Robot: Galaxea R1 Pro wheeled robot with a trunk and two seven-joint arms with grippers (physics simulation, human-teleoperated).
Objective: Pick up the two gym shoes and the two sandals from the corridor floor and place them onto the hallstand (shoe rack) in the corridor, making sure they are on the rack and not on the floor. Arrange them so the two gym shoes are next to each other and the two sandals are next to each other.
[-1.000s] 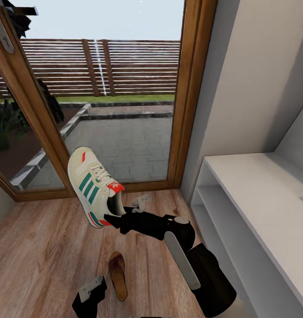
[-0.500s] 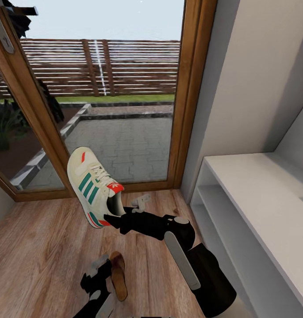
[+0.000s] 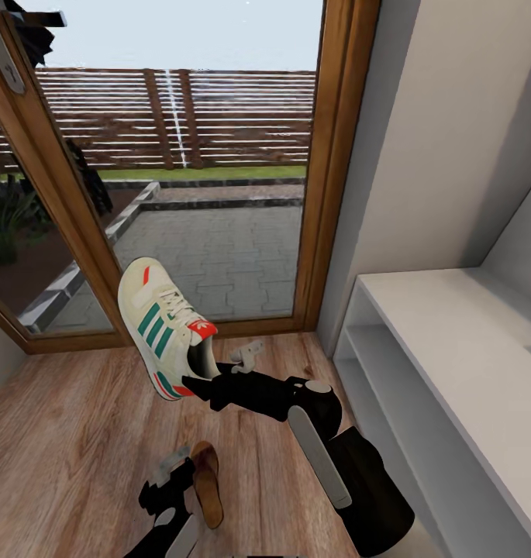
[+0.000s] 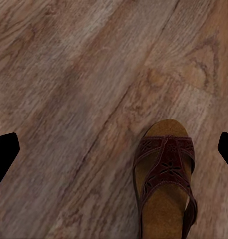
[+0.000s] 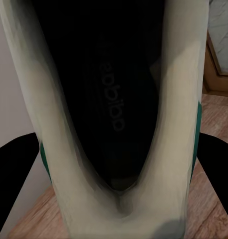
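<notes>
Right hand (image 3: 194,385) clamped on heel of gym shoe (image 3: 163,325), lifted clear of corridor floor (image 3: 71,418), toe tilted up toward glass door (image 3: 211,186), well left of hallstand (image 3: 451,349). Left hand (image 3: 169,480) spread apart, hovering just beside sandal (image 3: 205,482). Sandal flat on floor below the lifted shoe, brown strap (image 4: 166,164) across tan sole, nothing gripping it.

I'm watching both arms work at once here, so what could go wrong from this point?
The right gripper holds the gym shoe by its heel rim alone, toe tilted up in the air; it might slip or swing on the way to the hallstand. The left gripper hovers open beside the sandal, which sits off-centre between its fingers, so closing now could nudge it away.
</notes>
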